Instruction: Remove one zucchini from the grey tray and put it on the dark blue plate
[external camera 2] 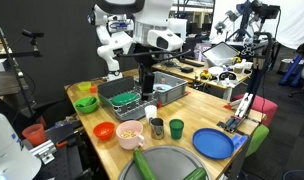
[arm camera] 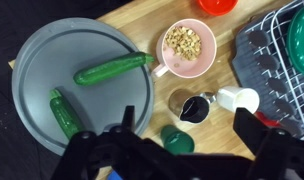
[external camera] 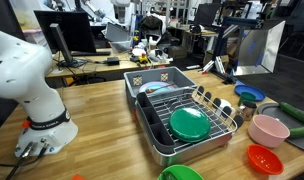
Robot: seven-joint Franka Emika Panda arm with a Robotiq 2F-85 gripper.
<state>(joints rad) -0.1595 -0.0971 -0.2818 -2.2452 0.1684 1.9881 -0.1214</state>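
Zucchini (arm camera: 114,68) aslant across the middle of the grey tray (arm camera: 37,70), untouched, with a second zucchini (arm camera: 62,112) lying apart from it, closer to the tray's rim. Dark blue plate (external camera 2: 214,143) just beside the tray on the worktop (external camera 2: 197,112), well apart from both. Arm (external camera 2: 142,30) folded high above the worktop, white links stacked near the top of the frame, wrist pointing down, gripper (external camera 2: 147,80) hanging in the air close to the dark tub (external camera 2: 139,103) with its wire rack, in contact with nothing. Jaws spread wide, plain only in the wrist view: dark fingers (arm camera: 107,150) at either side of the lower edge, open space between them. From the wrist alone: both zucchini whole and from above, crumbly pale-brown food in the pink bowl (arm camera: 184,48) just beside the tray, and small cups (arm camera: 197,105) clustered between bowl and rack, one metal, one white, with a green cup (arm camera: 177,138) below them. In an exterior view, only the arm's white base (external camera: 42,133) and lowest links, at the worktop's corner, gripper out of frame; green plate (external camera: 189,123) lying in the rack, red bowl (external camera: 264,158) near the pink one, a zucchini (external camera: 292,110) and a strip of tray at the right edge. In an exterior view, by contrast, the full arm, the plate, and a green bowl (external camera 2: 87,103) beside the tub.
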